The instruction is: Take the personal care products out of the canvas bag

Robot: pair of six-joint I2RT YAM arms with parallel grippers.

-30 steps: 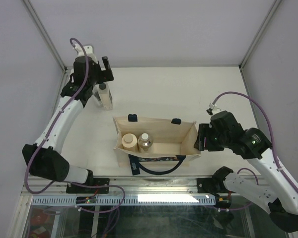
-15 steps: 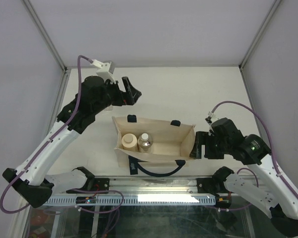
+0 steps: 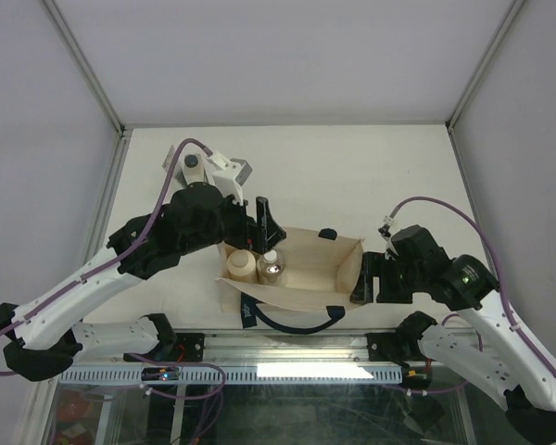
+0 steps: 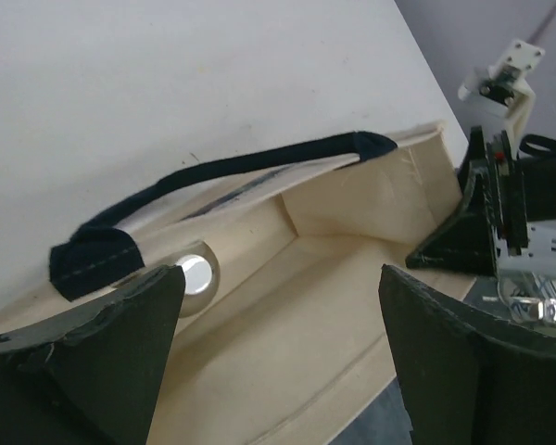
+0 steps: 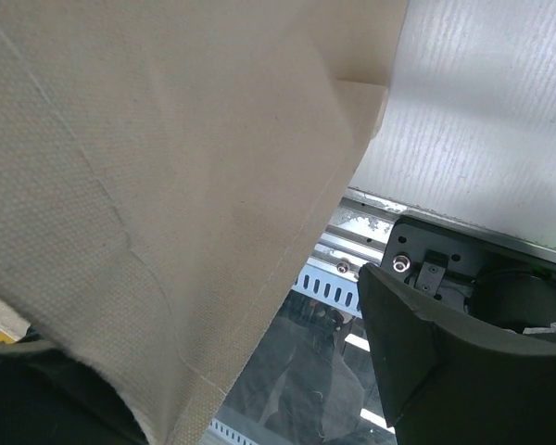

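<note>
The beige canvas bag stands open near the table's front edge. A beige bottle and a silvery bottle stand upright in its left end. My left gripper hovers open and empty above that end. In the left wrist view the gripper looks into the bag, with the silvery bottle's top by its left finger. My right gripper is open at the bag's right end wall, and the canvas covers one finger. A dark-capped bottle shows partly behind my left arm. The tube shows partly beside it.
The bag's navy handles hang at its far rim and over its near side. The metal rail runs along the table's front edge just below the bag. White walls enclose the back and sides.
My left arm has swung from the far left corner, away from the dark-capped bottle, to above the bag's left end. My right gripper has shifted slightly left and nearer at the bag's right end.
</note>
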